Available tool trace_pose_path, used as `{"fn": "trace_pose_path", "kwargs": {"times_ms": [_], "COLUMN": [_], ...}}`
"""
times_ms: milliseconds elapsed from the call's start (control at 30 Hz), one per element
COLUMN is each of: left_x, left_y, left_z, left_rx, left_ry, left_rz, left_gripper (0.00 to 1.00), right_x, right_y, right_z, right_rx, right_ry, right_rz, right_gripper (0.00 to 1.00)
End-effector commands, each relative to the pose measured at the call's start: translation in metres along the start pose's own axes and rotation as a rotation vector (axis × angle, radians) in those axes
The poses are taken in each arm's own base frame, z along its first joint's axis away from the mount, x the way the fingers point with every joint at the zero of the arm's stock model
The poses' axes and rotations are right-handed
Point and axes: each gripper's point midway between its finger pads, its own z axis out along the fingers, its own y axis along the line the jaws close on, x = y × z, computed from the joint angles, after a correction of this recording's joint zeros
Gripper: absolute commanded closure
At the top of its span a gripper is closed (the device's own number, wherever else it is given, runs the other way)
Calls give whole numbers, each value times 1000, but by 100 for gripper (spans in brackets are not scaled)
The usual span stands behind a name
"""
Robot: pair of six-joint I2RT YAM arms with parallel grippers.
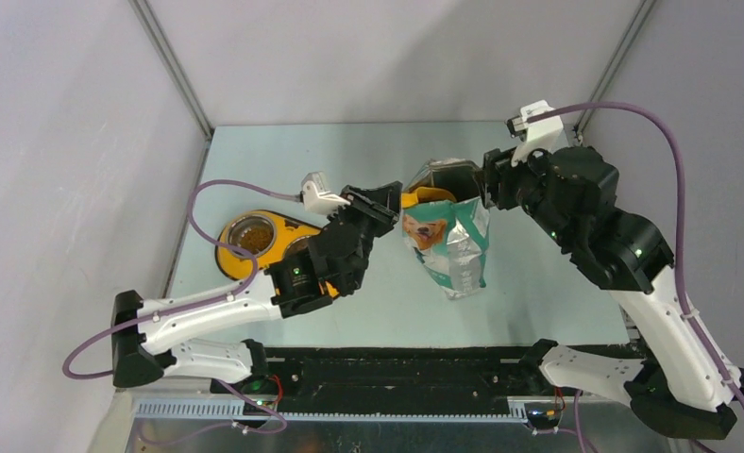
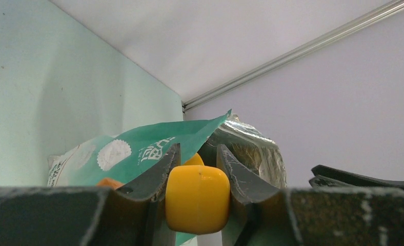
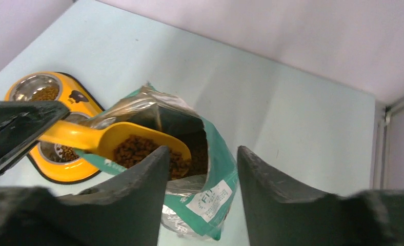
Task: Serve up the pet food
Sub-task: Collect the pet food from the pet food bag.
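Note:
Pet food [image 3: 133, 148] fills the bowl of an orange scoop [image 3: 87, 134] held at the open mouth of the green-and-white bag [image 3: 218, 189]. My left gripper [image 2: 199, 149] is shut on the scoop's handle [image 2: 197, 197]. From above, the left gripper [image 1: 390, 201] sits just left of the bag [image 1: 453, 250], and the scoop [image 1: 431, 196] reaches into its top. My right gripper [image 3: 202, 159] is open above the bag's near rim, its fingers clear of the foil. In the top view the right gripper [image 1: 488, 184] is at the bag's upper right corner.
An orange double-bowl feeder [image 1: 227, 260] lies left of the bag; its far steel bowl [image 3: 45, 93] holds some kibble, and so does the near one [image 3: 61, 152]. Enclosure walls stand close behind and to both sides.

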Motion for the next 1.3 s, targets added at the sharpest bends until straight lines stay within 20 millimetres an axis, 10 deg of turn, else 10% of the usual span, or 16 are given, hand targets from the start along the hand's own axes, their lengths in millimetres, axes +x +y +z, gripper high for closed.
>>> {"fn": "trace_pose_path", "kwargs": {"times_ms": [0,300,667,1000,1267], "left_x": [-38,-25,-8,-14,-17], "left_y": [-46,-79,-57,-43,-42], "left_z": [0,17,22,13,3], "left_rx": [70,131,51,42,67], "left_ry": [-99,-110,-95,-85,-44], "left_rz": [-229,-226,-185,-226,-260], "left_gripper": [100,100,100,100,100], "right_x": [-19,-12,-5,0,6], "right_y": [16,16,20,77,94], "right_z": [1,7,11,2,30], "right_rx": [-115,-110,-160,-549,-670], "right_ry": [-62,-34,-28,-147,-165], "right_rz": [-70,-81,-183,-478,-585], "right_gripper": [36,21,22,20,20]}}
